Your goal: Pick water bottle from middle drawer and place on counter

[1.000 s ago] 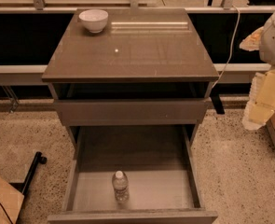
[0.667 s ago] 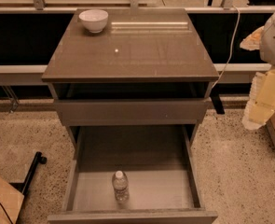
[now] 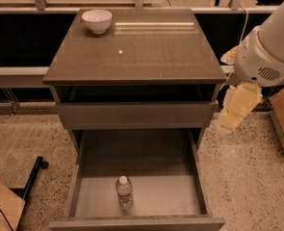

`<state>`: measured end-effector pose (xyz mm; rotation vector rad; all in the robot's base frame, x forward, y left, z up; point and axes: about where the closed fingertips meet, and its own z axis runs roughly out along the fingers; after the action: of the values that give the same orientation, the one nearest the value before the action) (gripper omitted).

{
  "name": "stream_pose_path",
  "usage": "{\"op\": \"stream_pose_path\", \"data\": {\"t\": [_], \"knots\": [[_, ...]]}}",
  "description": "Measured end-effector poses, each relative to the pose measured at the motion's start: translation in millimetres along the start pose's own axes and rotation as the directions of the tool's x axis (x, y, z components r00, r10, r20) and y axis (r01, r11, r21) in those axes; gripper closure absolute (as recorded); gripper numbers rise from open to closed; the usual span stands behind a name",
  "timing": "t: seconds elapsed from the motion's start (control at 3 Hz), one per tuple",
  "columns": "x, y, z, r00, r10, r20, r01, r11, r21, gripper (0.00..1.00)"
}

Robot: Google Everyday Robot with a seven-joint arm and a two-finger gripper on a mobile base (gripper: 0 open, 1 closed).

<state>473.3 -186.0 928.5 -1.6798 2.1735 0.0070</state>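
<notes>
Grab the bottle [image 3: 124, 192] standing near the front of the drawer [image 3: 166, 198] gently round its middle, likely light, slippery and squishy, using the gripper [image 3: 231, 118] up right, well apart (open).

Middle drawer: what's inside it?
One water bottle near the front of the middle drawer; the back is hidden under the upper drawer. The tool hangs outside, on the right.

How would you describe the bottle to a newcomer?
The grey-brown cabinet, gripper hanging to its right, has a deep drawer pulled open at the bottom. Near the drawer's front stands the bottle, alone in there. It is clear, ribbed and white-capped, unlike the white bowl up on the counter.
</notes>
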Motion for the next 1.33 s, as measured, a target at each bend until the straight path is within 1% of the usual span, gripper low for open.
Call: {"op": "stream_pose_path", "data": {"t": [0.33, 0.67, 1.0, 1.33], "knots": [[0.0, -0.2, 0.2, 1.000, 0.000, 0.000, 0.000, 1.0000, 0.000, 0.00], [0.6, 5.2, 16.9, 0.998, 0.020, 0.063, -0.020, 0.9997, -0.013, 0.00], [-0.8, 16.3, 76.8, 0.982, 0.052, 0.181, -0.041, 0.9970, -0.066, 0.00], [2.3, 24.7, 122.9, 0.965, 0.094, 0.244, -0.069, 0.9915, -0.111, 0.00]]}}
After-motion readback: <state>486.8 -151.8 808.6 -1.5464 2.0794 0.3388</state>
